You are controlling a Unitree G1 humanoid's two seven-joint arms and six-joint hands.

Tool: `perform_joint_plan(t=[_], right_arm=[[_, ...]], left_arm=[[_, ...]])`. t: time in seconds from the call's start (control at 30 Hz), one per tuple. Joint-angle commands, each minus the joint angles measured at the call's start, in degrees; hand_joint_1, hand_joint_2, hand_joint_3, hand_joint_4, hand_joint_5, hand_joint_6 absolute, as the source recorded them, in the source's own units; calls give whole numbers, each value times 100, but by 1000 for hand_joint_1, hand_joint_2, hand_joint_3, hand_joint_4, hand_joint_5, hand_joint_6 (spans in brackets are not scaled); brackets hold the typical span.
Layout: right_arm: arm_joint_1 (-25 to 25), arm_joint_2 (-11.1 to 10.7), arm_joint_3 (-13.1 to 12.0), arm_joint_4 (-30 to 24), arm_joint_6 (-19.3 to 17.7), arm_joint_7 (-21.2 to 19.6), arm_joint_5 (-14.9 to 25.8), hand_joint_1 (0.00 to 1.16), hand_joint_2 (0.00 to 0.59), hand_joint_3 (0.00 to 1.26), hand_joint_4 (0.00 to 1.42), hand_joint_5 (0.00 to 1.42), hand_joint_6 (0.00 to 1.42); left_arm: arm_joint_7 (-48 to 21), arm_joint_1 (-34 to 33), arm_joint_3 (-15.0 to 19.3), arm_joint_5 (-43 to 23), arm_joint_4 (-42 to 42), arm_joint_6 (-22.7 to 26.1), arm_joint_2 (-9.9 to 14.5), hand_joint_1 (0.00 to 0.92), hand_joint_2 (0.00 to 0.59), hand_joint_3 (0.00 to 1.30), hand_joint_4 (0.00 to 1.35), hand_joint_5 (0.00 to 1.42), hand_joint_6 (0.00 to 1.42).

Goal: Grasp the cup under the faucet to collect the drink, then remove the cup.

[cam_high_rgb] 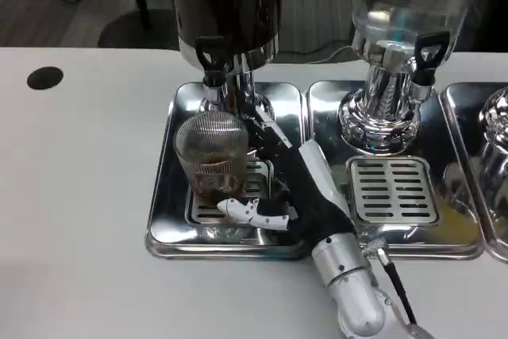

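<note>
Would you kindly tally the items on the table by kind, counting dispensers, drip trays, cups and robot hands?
Drink dispensers: 3 (dark one, clear one, a third cut off at the right edge)
Drip trays: 3 ()
Cups: 1, ribbed glass cup
Robot hands: 1, right hand
Total: 8

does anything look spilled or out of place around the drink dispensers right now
Nothing stands out. The ribbed clear glass cup stands upright on the shiny metal drip tray, holding brown drink, with the right hand beside it.

Faucet overhangs cup; bare table lies left
</note>
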Motion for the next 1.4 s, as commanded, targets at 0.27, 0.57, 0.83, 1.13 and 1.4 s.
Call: perform_joint_plan(t=[0.27,0.57,0.83,1.13,1.4], right_arm=[[-361,125,-44,344,23,-29,86,936,161,72,150,195,221],[-499,238,-23,482,128,-9,70,934,161,64,142,175,203],[-646,297,-29,595,231,11,82,930,167,62,142,173,202],[-756,375,-37,688,314,8,101,927,170,62,131,162,189],[-804,498,3,746,398,12,84,927,170,62,129,161,185]], left_arm=[[-119,113,221,-46,-115,-41,-168,0,19,0,0,0,0],[-140,87,226,-39,-167,-13,-205,0,19,0,0,0,0],[-147,133,275,-62,-218,-6,-238,0,21,0,0,0,0],[-147,165,311,-83,-252,12,-248,0,22,0,0,0,0],[-140,142,315,-64,-221,16,-251,0,22,0,0,0,0]])
